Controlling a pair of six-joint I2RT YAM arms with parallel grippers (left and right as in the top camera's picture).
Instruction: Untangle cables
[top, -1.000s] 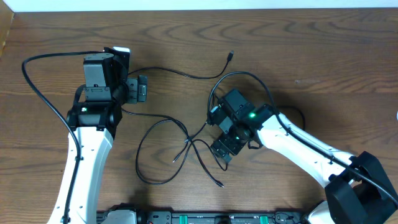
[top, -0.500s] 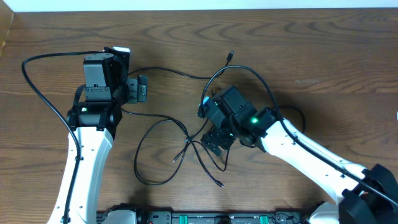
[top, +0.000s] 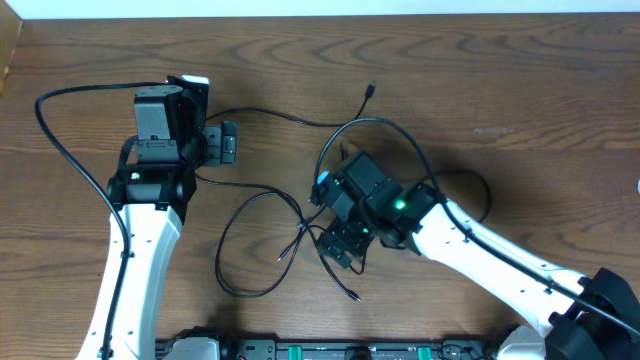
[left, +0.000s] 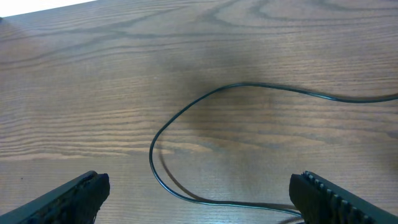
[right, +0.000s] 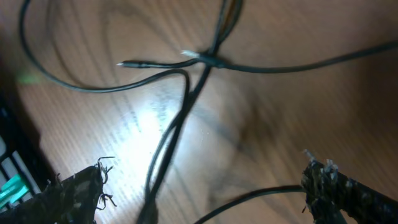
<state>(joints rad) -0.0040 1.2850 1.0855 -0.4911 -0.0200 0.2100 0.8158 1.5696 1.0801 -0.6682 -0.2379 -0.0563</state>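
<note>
Several thin black cables (top: 262, 196) lie looped and crossed on the wooden table. One runs from beside my left gripper to a plug (top: 371, 90) at the back. Others cross in a knot (top: 310, 230) at the middle, with loose ends (top: 354, 296) toward the front. My right gripper (top: 326, 220) hangs open just right of that crossing. In the right wrist view (right: 205, 199) the crossing (right: 211, 59) lies ahead and two strands run between the jaws. My left gripper (top: 233, 143) stands open at the back left. In its wrist view (left: 199, 199) a cable curve (left: 186, 112) passes between the fingers.
A thick black lead (top: 50, 130) loops out from the left arm toward the table's left edge. Another black lead (top: 380, 122) arches over the right wrist. A rail of equipment (top: 330, 350) lines the front edge. Bare wood lies at the back right.
My right gripper has risen a little and shifted slightly left, still beside the cable crossing. The left arm and the cables on the table have not moved.
</note>
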